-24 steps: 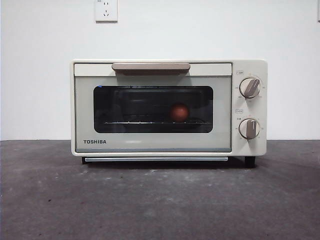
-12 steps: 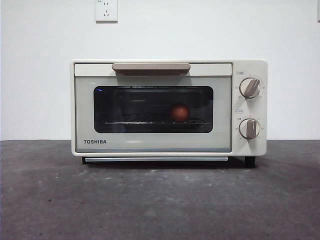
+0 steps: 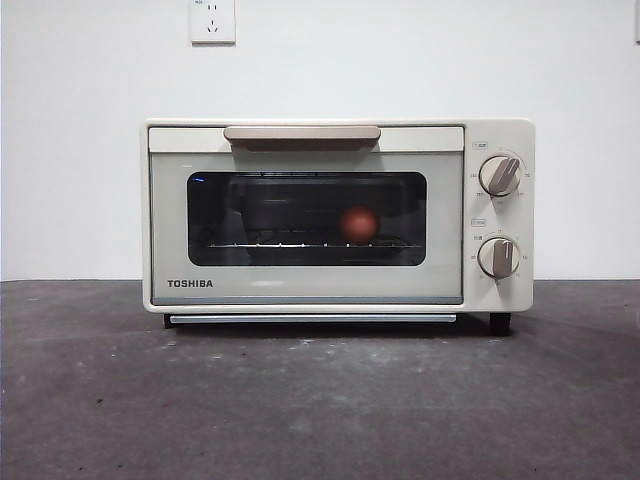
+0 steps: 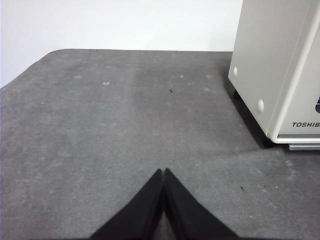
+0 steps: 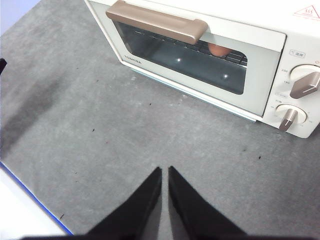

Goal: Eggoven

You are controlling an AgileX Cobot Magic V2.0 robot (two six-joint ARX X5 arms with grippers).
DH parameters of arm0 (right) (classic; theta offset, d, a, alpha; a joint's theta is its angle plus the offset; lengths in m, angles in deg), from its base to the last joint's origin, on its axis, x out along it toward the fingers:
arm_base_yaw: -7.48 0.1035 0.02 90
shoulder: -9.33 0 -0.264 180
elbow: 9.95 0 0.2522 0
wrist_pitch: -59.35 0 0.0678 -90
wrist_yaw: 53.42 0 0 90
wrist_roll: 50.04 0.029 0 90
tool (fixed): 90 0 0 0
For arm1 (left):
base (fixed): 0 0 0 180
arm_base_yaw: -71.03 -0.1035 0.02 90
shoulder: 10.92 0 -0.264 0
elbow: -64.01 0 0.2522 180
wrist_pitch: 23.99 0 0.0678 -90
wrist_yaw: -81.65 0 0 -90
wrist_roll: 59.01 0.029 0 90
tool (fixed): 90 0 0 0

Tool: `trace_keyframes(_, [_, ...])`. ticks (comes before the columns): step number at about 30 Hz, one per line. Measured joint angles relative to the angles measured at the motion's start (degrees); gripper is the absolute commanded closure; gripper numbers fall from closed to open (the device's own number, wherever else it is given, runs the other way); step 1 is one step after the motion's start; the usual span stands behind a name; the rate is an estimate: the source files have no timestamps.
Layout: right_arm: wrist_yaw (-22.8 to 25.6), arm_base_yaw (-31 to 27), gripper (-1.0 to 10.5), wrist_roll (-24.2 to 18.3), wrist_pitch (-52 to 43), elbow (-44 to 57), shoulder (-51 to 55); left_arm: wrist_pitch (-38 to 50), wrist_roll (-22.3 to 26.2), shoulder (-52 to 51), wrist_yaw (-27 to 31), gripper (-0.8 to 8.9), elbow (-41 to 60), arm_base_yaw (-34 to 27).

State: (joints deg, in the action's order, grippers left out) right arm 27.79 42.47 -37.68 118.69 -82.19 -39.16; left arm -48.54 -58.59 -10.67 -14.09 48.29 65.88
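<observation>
Two grippers are recorded, left gripper [image 4: 163,172] and right gripper [image 5: 165,171], each with jaws pressed together on nothing above the grey table [image 3: 320,400]. One toaster oven [image 3: 337,215], door closed, with one handle [image 3: 302,134] and two dials, is seen at one o'clock from both. One egg [image 3: 358,224] is held on its rack, well apart from both.

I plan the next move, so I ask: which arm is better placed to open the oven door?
Probably the right: the right gripper faces the oven's handle, while the left gripper sits beside its side wall.
</observation>
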Motion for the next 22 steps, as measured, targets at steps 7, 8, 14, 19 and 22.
trace_keyframes(7, [0.0, 0.0, 9.4, 0.0, 0.02, 0.0, 0.0, 0.0, 0.0, 0.0, 0.0, 8.06, 0.0, 0.0])
trace_keyframes(8, [0.0, 0.0, 9.4, 0.02, 0.02, 0.0, 0.0, 0.0, 0.0, 0.0, 0.02, 8.06, 0.0, 0.0])
trace_keyframes(14, [1.07, -0.46, 9.4, -1.16, 0.0, 0.0, 0.59, 0.0, 0.0, 0.0, 0.0, 8.06, 0.0, 0.0])
trace_keyframes(19, [4.09, -8.72, 9.4, -5.64, -7.58, 1.77, 7.43, 0.0, 0.0, 0.0, 0.0, 8.06, 0.0, 0.0])
trace_keyframes(22, [-1.79, -16.68, 9.4, -6.6, -16.66, 7.41, 12.83, 0.0, 0.0, 0.0, 0.0, 8.06, 0.0, 0.0])
